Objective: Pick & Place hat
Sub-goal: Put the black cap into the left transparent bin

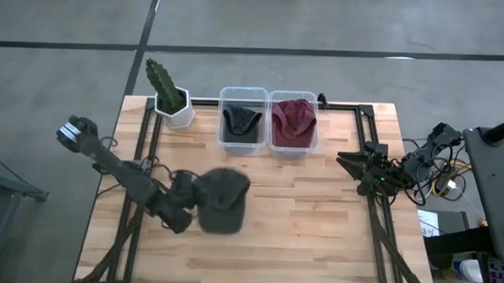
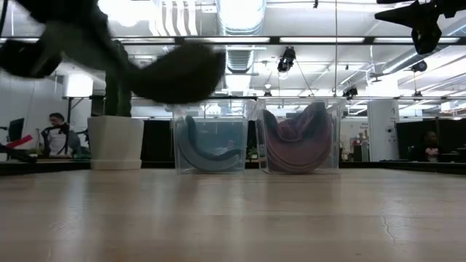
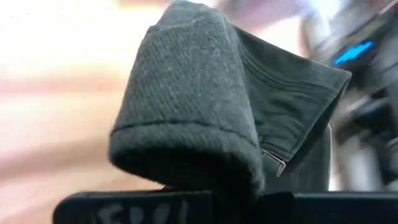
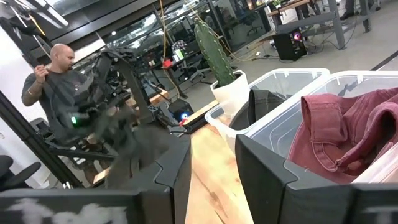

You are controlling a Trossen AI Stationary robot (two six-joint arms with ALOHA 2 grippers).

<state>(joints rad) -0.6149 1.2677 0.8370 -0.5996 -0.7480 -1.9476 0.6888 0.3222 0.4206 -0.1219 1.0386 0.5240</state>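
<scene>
Left gripper [image 1: 185, 208] clamps dark grey hat [image 1: 225, 199], lifted above the tabletop [image 1: 316, 219] centre. Right gripper [image 1: 358, 162] waits near right edge, fingers partly apart, empty.

no text, label, brand or number can be read anywhere in these views. pale marks show on the dark bar [image 3: 149, 210] along the edge of the left wrist view, but they are too blurred to make out as letters.

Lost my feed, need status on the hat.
Left hand shut on dark grey hat, lifted off table. Right hand idle at right edge. Left bin already holds a dark hat.
</scene>
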